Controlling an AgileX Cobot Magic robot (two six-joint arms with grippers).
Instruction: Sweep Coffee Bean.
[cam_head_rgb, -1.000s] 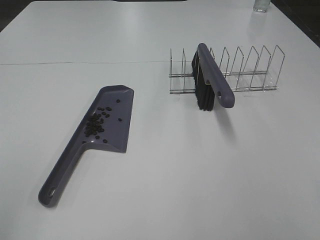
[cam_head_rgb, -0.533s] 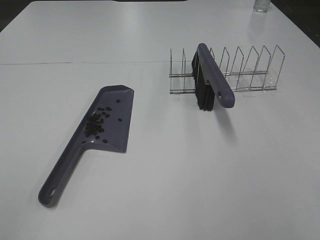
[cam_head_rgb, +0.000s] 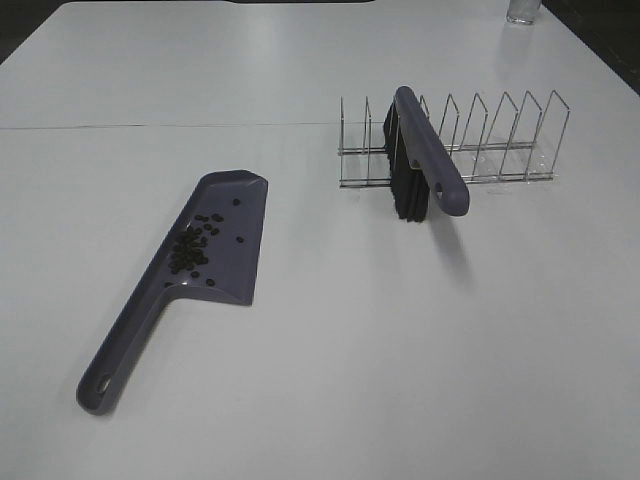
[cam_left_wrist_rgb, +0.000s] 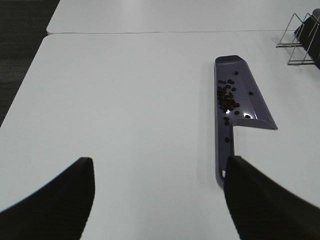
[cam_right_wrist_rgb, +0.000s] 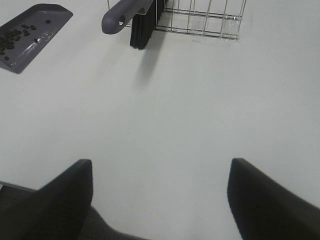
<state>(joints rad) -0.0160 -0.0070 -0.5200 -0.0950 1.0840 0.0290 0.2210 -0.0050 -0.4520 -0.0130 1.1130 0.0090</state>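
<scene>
table (cam_head_rgb: 330, 350): a plain white top, with a thin seam running across it behind the dustpan and rack.
dustpan (cam_head_rgb: 225, 245): purple, lying flat on the left part of the table, its long handle angled toward the near left corner; a hanging hole shows at the handle's end.
coffee beans (cam_head_rgb: 192, 245): all gathered inside the dustpan's tray, most in a dense cluster toward the handle side, a few scattered singly nearer the open lip; also clear in the left wrist view (cam_left_wrist_rgb: 227, 97).
brush (cam_head_rgb: 425, 150): purple handle with black bristles, set in the wire rack, bristles pointing down and touching the table, handle end sticking out toward the front.
wire rack (cam_head_rgb: 500, 135): metal slotted rack on the right part of the table, well apart from the dustpan; the brush sits in a slot near its left end.
glass (cam_head_rgb: 522, 10): a clear one at the far right edge of the table, partly cut off.
left gripper (cam_left_wrist_rgb: 157, 200): jaws spread wide, holding nothing, hanging above bare table with the dustpan's handle end just beside one finger.
right gripper (cam_right_wrist_rgb: 160, 200): jaws spread wide, holding nothing, over the table's near edge, well apart from the brush.
</scene>
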